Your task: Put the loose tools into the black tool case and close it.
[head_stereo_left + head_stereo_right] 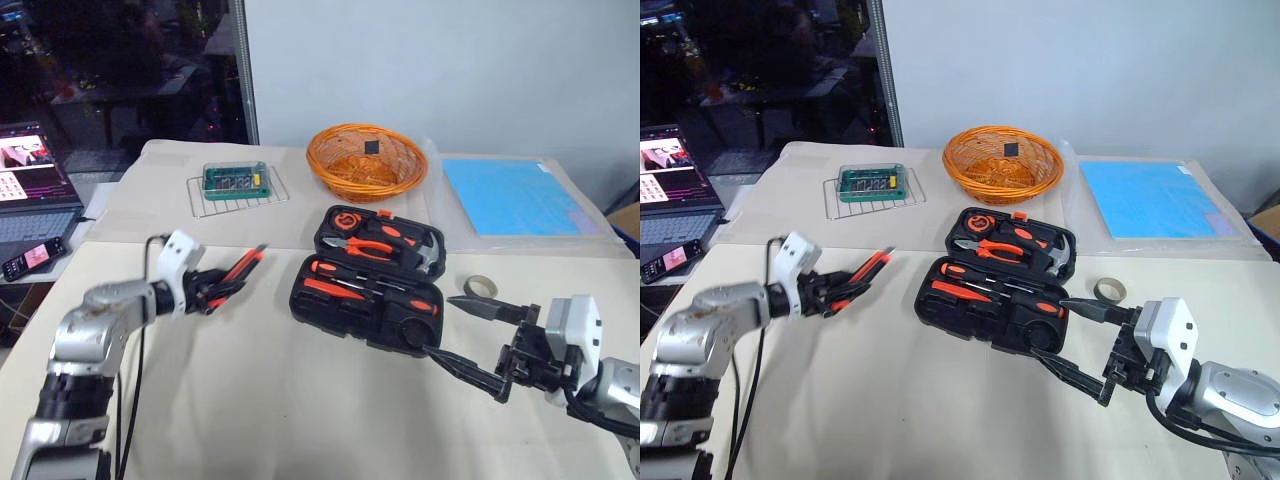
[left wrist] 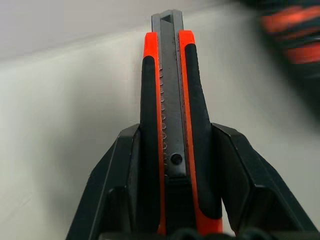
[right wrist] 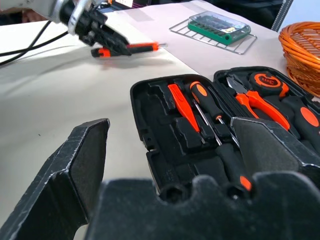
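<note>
— Looking at the left end effector [image 1: 222, 284], do you see what it has? The orange-and-black utility knife [image 2: 170, 120], clamped between its two fingers, held above the worktop [image 1: 250, 400] well to the left of the black tool case [image 1: 370, 290].

— Yes, the grip looks firm, the handle seated deep between the fingers. The case lies open, with screwdrivers [image 3: 200, 107] and pliers [image 1: 372, 243] already in their slots. And the right end effector [image 1: 1065, 335]?

— Spread wide, holding nothing, hovering just by the case's near right corner. The beige tape roll [image 1: 1109, 291] sits loose beside the case, close to it.

— What worries you?

— I'd say the knife has to land in one shaped slot. Come in skewed and it rides up on the moulding, and then the lid won't latch. The right end effector could also knock the tape roll away or nudge the case.
</note>
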Motion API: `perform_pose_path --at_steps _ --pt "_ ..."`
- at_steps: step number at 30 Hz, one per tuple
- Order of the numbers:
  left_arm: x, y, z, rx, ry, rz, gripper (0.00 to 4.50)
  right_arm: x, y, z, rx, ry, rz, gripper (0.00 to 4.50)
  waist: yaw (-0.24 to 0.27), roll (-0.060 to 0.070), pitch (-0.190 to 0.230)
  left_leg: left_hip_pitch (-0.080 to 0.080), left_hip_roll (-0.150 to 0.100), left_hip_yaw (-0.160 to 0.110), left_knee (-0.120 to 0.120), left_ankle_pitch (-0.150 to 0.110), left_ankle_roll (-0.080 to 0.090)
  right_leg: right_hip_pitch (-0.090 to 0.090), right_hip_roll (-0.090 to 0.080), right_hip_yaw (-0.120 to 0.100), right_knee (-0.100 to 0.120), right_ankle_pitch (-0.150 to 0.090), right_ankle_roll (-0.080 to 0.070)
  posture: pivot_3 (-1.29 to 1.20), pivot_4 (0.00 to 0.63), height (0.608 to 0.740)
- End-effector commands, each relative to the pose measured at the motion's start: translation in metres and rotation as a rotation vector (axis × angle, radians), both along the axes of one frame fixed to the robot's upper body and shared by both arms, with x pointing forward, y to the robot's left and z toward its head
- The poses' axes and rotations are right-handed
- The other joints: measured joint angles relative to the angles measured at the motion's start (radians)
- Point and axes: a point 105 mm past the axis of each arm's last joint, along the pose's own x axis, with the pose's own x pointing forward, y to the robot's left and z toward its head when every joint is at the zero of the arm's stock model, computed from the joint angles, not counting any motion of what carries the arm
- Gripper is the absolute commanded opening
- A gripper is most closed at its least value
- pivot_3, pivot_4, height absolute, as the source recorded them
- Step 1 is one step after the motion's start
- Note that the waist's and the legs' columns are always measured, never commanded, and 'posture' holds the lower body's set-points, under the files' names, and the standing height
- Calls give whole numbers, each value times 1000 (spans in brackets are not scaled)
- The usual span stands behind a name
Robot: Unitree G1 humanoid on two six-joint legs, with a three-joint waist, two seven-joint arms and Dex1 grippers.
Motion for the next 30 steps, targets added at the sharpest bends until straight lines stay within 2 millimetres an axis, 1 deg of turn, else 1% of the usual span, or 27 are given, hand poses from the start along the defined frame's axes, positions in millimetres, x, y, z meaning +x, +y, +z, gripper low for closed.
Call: perform_pose_path --at_steps 1,2,3,5,7,9,13,16,19,20,22,27,30 --pt "-6 -50 25 122 -106 -405 1630 -7 -9 13 -29 -75 -45 4500 7 1 0 0 -1 0 1 0 0 1 0 -1 0 0 0 0 150 740" --pt "-3 -55 24 156 -114 -440 1630 -8 -11 13 -31 -73 -52 4500 6 2 0 1 -1 0 1 3 8 3 0 -1 -1 0 0 0 150 740" --pt "0 -60 23 193 -129 -479 1630 -9 -13 12 -40 -70 -61 4500 4 3 -1 2 -2 1 1 3 10 5 0 0 -2 0 0 0 150 740" --pt "5 -87 22 242 -145 -607 1630 -17 -19 10 -68 -51 -81 4500 -5 4 -1 4 -2 1 1 2 12 7 0 1 -2 0 2 0 150 740" --pt "8 -111 16 289 -157 -699 1630 -25 -25 10 -96 -40 -105 4500 -3 3 0 2 -3 0 2 2 12 7 1 0 -2 -1 3 0 150 740" --pt "10 -125 8 319 -147 -749 1630 -29 -28 11 -111 -39 -120 4500 -4 3 0 -1 -3 -2 4 2 14 6 2 0 -3 0 5 0 150 740" --pt "7 -140 -10 370 -127 -813 1630 -33 -28 12 -126 -34 -132 4500 -21 2 0 -2 -2 -1 9 -1 17 6 4 3 -3 2 10 0 150 740" --pt "6 -146 -19 398 -94 -817 1630 -36 -26 13 -129 -34 -134 4500 -24 2 1 -2 -2 -1 9 -1 17 6 4 4 -3 1 10 0 150 740" --pt "2 -142 -29 448 -78 -833 1630 -38 -23 14 -127 -36 -137 4500 -23 2 1 -2 -1 -1 10 -1 17 6 4 5 -2 0 10 0 150 740" --pt "1 -141 -31 453 -73 -839 1630 -38 -22 13 -126 -35 -138 4500 -23 2 1 -1 -1 -1 11 -1 17 6 4 5 -2 -1 12 0 150 740" --pt "0 -141 -33 458 -71 -841 1630 -38 -21 12 -123 -34 -140 4500 -23 3 1 -1 -1 -1 11 -1 17 6 4 5 -2 -1 12 0 150 740" --pt "5 -139 -47 535 -97 -844 1630 -37 -19 13 -119 -38 -137 4500 -21 3 1 -1 -1 -1 11 -1 18 6 3 5 -2 -1 11 0 150 740" --pt "6 -140 -51 542 -97 -848 1630 -36 -19 14 -120 -40 -135 4500 -19 3 1 0 -1 -1 11 -1 18 7 3 5 -2 0 11 0 150 740"
